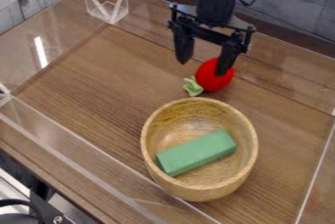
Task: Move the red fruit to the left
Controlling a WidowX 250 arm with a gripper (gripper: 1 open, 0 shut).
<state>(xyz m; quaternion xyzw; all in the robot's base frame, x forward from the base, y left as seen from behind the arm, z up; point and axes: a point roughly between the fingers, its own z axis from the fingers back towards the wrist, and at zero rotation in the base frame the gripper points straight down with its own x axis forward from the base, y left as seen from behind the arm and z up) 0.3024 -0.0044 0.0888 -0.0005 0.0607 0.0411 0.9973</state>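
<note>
While the jaws gape, the red fruit [216,72] seemingly sits below them.

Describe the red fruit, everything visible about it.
The red fruit is a small, rounded toy with a green leafy stem at its lower left. It rests on the wooden tabletop just behind the wooden bowl. The open end effector hangs over it, fingers partly covering its top; contact cannot be told.

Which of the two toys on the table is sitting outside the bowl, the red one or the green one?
The red fruit. It rests on the bare wood just behind the wooden bowl, under the open gripper, while the green block lies inside the bowl.
</note>
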